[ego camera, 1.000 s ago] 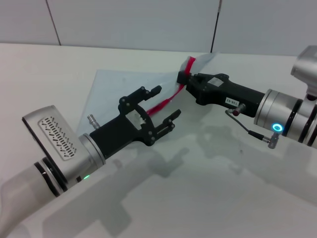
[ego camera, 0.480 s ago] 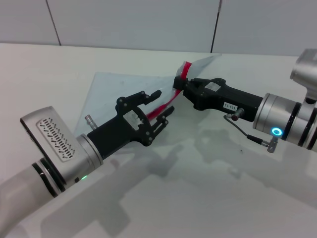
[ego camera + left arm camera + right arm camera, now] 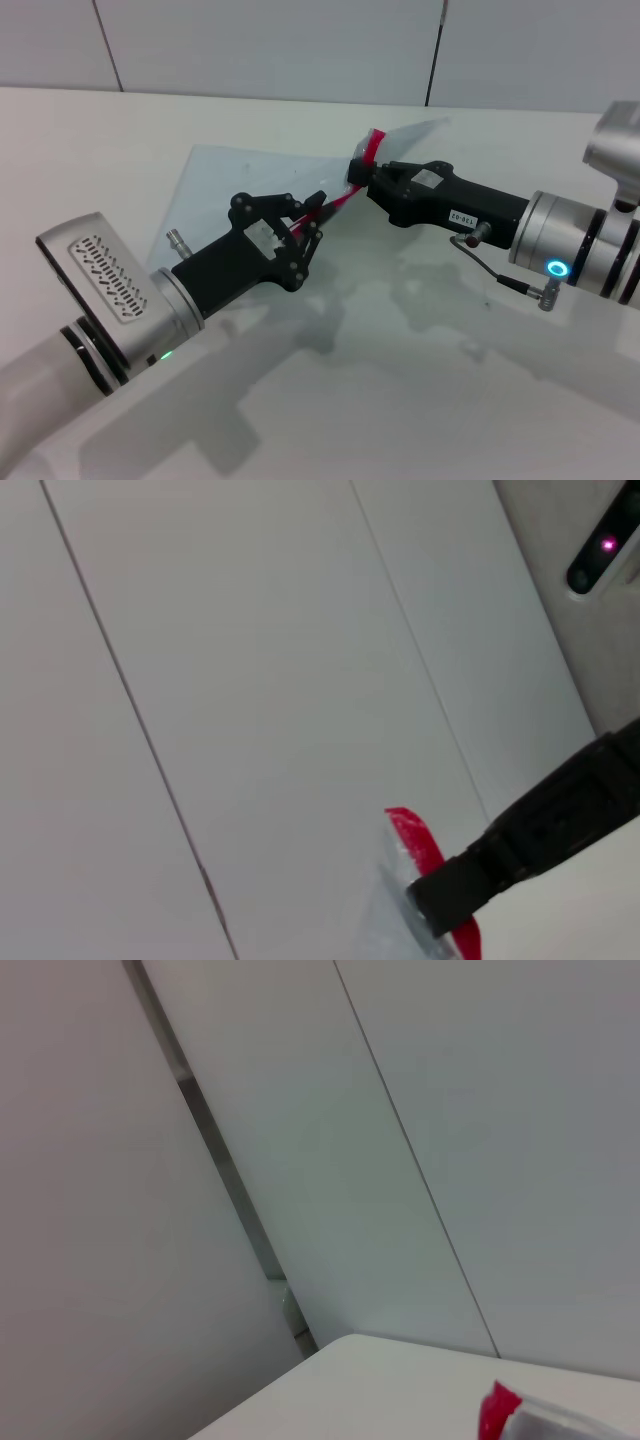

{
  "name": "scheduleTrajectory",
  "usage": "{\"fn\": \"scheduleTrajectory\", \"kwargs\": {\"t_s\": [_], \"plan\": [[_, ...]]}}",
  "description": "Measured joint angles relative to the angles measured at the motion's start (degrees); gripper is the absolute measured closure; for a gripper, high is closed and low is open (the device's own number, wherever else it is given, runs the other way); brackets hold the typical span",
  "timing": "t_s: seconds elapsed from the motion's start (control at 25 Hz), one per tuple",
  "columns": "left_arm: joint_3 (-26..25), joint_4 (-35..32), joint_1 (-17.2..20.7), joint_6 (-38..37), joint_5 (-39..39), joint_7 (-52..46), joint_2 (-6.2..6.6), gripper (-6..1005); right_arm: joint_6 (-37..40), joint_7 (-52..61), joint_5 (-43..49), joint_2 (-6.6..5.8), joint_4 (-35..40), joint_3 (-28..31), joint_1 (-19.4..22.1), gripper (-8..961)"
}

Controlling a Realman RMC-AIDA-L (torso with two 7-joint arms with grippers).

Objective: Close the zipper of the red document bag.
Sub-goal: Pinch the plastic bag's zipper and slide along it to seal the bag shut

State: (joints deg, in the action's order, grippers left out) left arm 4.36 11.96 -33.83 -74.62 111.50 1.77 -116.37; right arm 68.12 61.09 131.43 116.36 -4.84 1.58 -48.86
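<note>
The red document bag [image 3: 225, 190] is a pale translucent pouch, its far end lifted off the white table. Its zipper [image 3: 341, 203] is the bright red strip along the edge facing my arms. In the head view my right gripper [image 3: 360, 173] is shut on the zipper's raised far end, where a red tip [image 3: 375, 142] sticks up. My left gripper [image 3: 314, 216] is shut on the zipper a little nearer along the strip. The left wrist view shows the red tip [image 3: 412, 838] with the right gripper [image 3: 455, 895] clamped on it. The right wrist view shows the red tip [image 3: 496, 1412] and some pale plastic.
The white table [image 3: 400, 380] stretches around both arms. Pale wall panels [image 3: 270, 45] stand behind its far edge. A cable [image 3: 500, 268] loops under my right wrist.
My left gripper went from open to shut, closing on the red zipper strip. The right gripper shifted slightly left and kept the bag's end raised.
</note>
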Motion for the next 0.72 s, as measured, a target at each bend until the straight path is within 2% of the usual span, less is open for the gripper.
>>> {"fn": "scheduleTrajectory", "kwargs": {"t_s": [0.32,0.72], "plan": [[-0.1,0.0,0.0,0.0,-0.7,0.0,0.09,927,0.3,-0.2,-0.5,0.00,0.7,1.0,1.1,862],[-0.1,-0.8,0.4,0.1,-0.7,-0.5,0.00,928,3.9,1.3,-10.2,-0.29,9.1,3.7,8.8,849]]}}
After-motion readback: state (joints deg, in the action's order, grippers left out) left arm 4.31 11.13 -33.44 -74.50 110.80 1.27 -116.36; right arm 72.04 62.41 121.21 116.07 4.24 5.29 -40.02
